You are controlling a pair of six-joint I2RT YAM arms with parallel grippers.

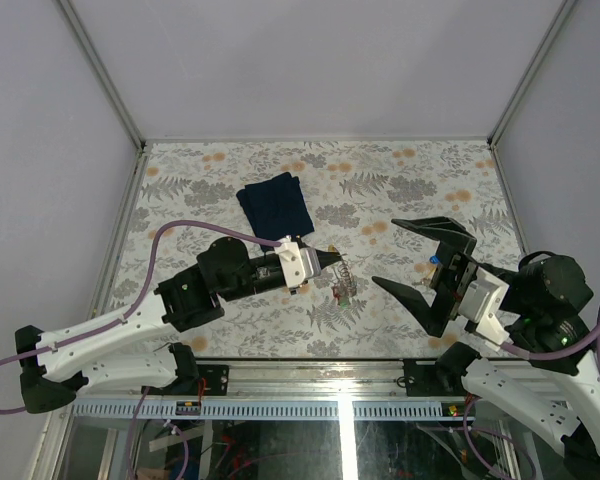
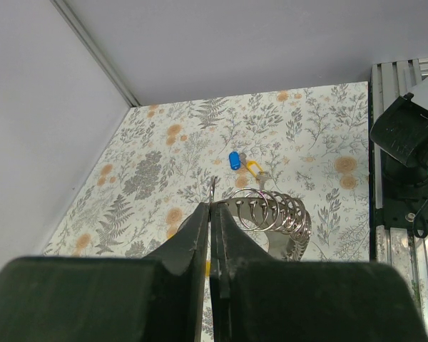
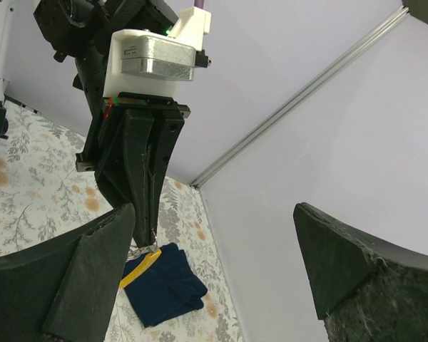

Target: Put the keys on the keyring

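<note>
My left gripper (image 1: 330,262) is shut on the keyring (image 2: 278,210), a silvery wire loop carrying several small split rings. The loop curves off to the right of the fingertips, and a wire end pokes up between them. A yellow-tagged key (image 3: 139,268) hangs below this gripper, and small red and green bits (image 1: 337,292) show under it. A blue-tagged key (image 2: 234,159) and another yellow-tagged key (image 2: 255,169) lie on the table beyond the ring. My right gripper (image 1: 385,252) is wide open and empty, facing the left gripper, with those two keys (image 1: 432,262) just behind its fingers.
A folded navy cloth (image 1: 276,204) lies at the back centre of the floral table (image 1: 400,180). Grey walls with metal corner rails enclose the back and sides. A metal rail (image 1: 310,372) runs along the near edge.
</note>
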